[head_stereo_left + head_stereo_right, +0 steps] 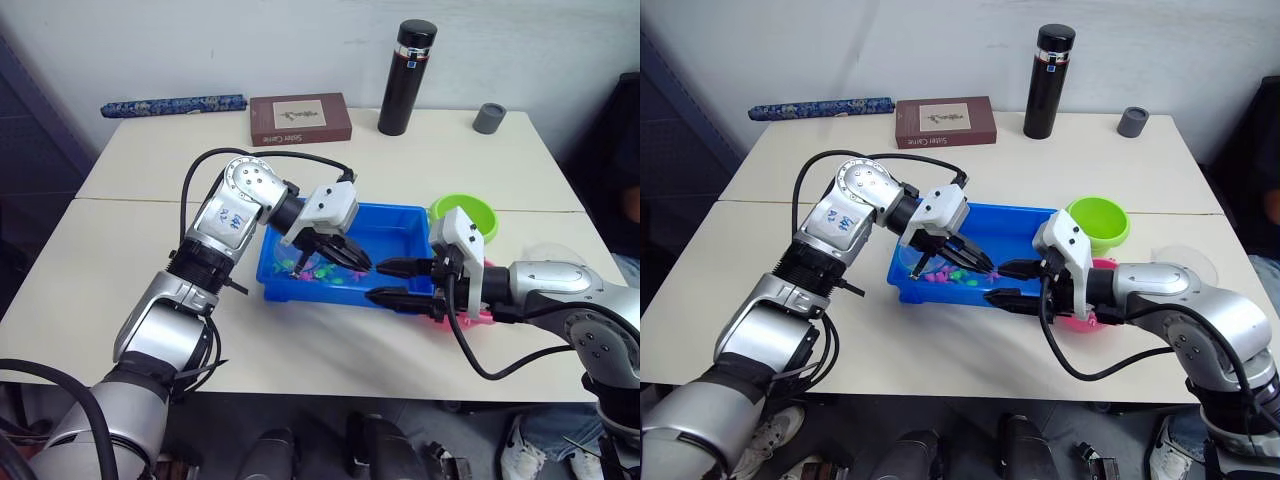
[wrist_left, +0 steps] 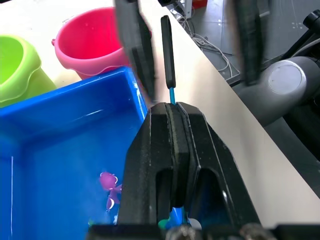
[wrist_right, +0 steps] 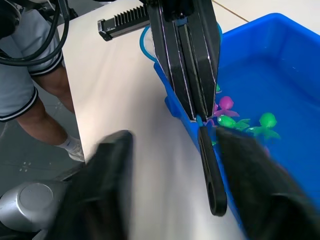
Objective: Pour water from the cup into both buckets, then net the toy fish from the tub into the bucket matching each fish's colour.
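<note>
The blue tub (image 1: 400, 215) sits mid-table with pink and green toy fish (image 3: 230, 121) in its water. My left gripper (image 1: 350, 262) reaches over the tub and is shut on the net's handle (image 2: 167, 50), which sticks out over the tub's front right corner. The net's light-blue hoop (image 3: 144, 37) peeks out behind that gripper. My right gripper (image 1: 385, 282) is open just past the handle's end (image 3: 210, 170), one finger on either side of it. To the right of the tub stand the green bucket (image 1: 463, 215) and the pink bucket (image 2: 90, 40). The clear cup (image 1: 1188, 262) shows faintly behind my right forearm.
Along the far edge of the table are a black flask (image 1: 405, 78), a brown box (image 1: 300, 118), a grey cap (image 1: 490, 117) and a folded blue umbrella (image 1: 175, 104). A person's leg (image 3: 30, 75) stands beside the table's front edge.
</note>
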Tool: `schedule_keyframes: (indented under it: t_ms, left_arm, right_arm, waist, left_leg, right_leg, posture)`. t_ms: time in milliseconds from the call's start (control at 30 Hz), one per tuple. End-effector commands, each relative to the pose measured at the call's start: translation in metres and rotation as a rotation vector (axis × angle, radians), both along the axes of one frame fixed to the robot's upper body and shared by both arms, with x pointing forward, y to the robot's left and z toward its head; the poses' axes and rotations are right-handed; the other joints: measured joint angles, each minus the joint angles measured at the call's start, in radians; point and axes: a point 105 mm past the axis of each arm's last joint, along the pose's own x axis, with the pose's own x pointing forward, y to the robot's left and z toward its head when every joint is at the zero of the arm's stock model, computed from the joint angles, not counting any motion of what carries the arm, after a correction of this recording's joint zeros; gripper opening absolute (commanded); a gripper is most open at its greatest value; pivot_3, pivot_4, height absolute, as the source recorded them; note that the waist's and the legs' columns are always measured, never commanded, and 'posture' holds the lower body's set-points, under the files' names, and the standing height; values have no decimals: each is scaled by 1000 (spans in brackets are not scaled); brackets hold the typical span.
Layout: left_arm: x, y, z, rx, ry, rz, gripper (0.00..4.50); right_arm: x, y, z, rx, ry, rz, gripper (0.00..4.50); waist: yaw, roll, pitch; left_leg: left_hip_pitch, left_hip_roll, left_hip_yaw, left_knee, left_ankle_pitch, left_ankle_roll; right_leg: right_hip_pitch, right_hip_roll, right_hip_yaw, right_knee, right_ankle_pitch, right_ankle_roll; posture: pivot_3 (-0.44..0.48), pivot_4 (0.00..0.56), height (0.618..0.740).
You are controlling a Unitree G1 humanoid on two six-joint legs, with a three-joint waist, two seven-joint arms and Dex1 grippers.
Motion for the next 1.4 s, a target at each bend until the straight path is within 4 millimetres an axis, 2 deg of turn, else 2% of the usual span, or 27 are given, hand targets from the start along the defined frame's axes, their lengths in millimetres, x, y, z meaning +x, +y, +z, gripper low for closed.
schedule_keyframes:
  t_ms: [33, 67, 100, 667, 767, 933, 967, 1000, 1033, 1167, 1333, 1400]
  left_arm:
    - [-3, -2, 16, -24, -40, -26, 0]
    - [-3, -2, 16, -24, -41, -26, 0]
    - [-3, -2, 16, -23, -41, -26, 0]
    - [1, 1, 13, 4, -5, 29, 0]
    - [8, 0, 16, -16, -20, 82, 922]
    - [7, 4, 22, -36, -8, 92, 3216]
    - [7, 5, 24, -47, -13, 93, 3468]
    - [8, 6, 28, -69, -31, 103, 4029]
    - [9, 8, 32, -81, -37, 115, 4369]
    - [8, 21, 48, -118, -19, 148, 4460]
    - [6, 53, 87, -206, 52, 257, 4460]
    - [5, 65, 95, -217, 75, 298, 4460]
  right_arm:
    - [-2, 1, 3, 5, -24, 12, 542]
    - [-2, 1, 4, 5, -24, 11, 55]
    - [-2, 2, 4, 6, -25, 11, 16]
    - [-1, 2, 7, 14, -36, 7, 16]
    - [0, 1, 7, 10, -38, 3, 0]
    - [1, 0, 7, 6, -39, 0, 0]
    - [1, -1, 6, 5, -39, 0, 0]
    - [1, -1, 6, 6, -39, 0, 0]
    - [0, -1, 6, 5, -39, 0, 0]
    - [0, -2, 6, 1, -39, -4, 0]
    - [5, -9, 5, -29, -58, -40, 0]
    - [9, -13, 4, -42, -76, -68, 0]
  waist:
    - [0, 0, 0]
    - [0, 0, 0]
    - [0, 0, 0]
    - [0, 0, 0]
    - [0, 0, 0]
    - [0, 0, 0]
    - [-1, 0, 0]
    - [-1, 0, 0]
    - [-1, 0, 0]
    - [-1, 0, 0]
    - [-3, 0, 0]
    - [-3, 0, 0]
  left_leg:
    - [0, 0, 0, 0, 0, 0]
    - [0, 0, 0, 0, 0, 0]
    - [0, 0, 0, 0, 0, 0]
    - [0, 0, 0, 0, 0, 0]
    - [0, 0, 0, 0, 0, 0]
    - [0, 0, 0, 0, 0, 0]
    - [0, 0, 0, 0, 0, 0]
    - [0, 0, 0, 0, 0, 0]
    - [0, 0, 0, 0, 0, 0]
    - [0, 0, 0, 0, 0, 0]
    - [0, 0, -1, 0, 0, 0]
    - [0, 0, -1, 0, 0, 0]
  right_leg:
    - [0, 0, 0, 0, 0, 0]
    - [0, 0, 0, 0, 0, 0]
    - [0, 0, 0, 0, 0, 0]
    - [0, 0, 0, 0, 0, 0]
    - [0, 0, 0, 1, 0, 0]
    - [0, 0, 0, 1, 0, 0]
    - [0, 0, 0, 1, 0, 0]
    - [0, 0, 0, 1, 0, 0]
    - [0, 0, 0, 1, 0, 0]
    - [0, 0, 0, 1, 0, 0]
    - [0, 0, 0, 1, 0, 0]
    - [0, 0, 0, 1, 0, 0]
  posture:
    - [0, 150, 739]
    - [0, 150, 739]
    - [0, 150, 739]
    - [0, 150, 739]
    - [0, 150, 739]
    - [0, 150, 739]
    - [0, 150, 739]
    - [0, 150, 739]
    - [0, 150, 739]
    - [0, 150, 739]
    - [0, 150, 739]
    - [0, 150, 739]
